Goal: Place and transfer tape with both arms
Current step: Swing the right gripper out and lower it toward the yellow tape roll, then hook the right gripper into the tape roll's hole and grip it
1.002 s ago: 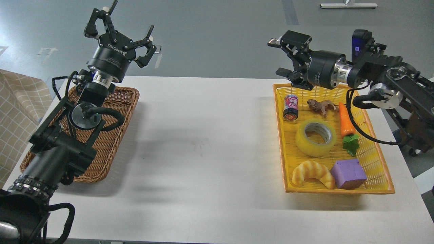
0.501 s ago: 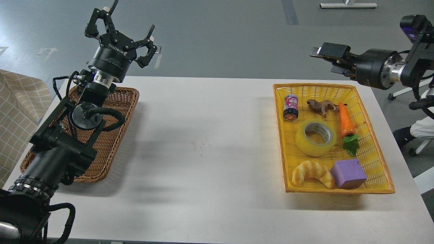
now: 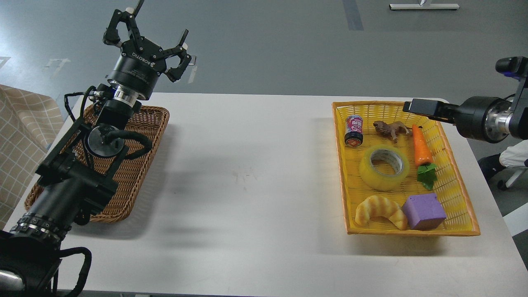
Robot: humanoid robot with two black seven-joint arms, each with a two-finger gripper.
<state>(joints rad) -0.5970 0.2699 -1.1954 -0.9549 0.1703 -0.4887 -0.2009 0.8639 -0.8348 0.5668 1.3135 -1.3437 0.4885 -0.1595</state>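
Observation:
The tape (image 3: 382, 180), a wide translucent yellow roll with a whitish core, lies flat in the middle of the yellow basket (image 3: 412, 233) on the right of the table. My right gripper (image 3: 417, 106) hovers over the basket's far right corner, above and behind the tape, pointing left. It is seen side-on, so its fingers cannot be told apart, and it holds nothing that I can see. My left gripper (image 3: 152, 29) is open and empty, raised high above the far end of the brown wicker basket (image 3: 142, 165) on the left.
In the yellow basket with the tape lie a small can (image 3: 354, 130), a toy lion (image 3: 391, 129), a toy carrot (image 3: 421, 147), a toy croissant (image 3: 380, 211) and a purple block (image 3: 424, 211). The white table (image 3: 247, 185) lies between the two baskets.
My right arm has swung away to the right and then lowered, so its gripper now sits over the basket's far right corner. The left arm and the tape have not moved.

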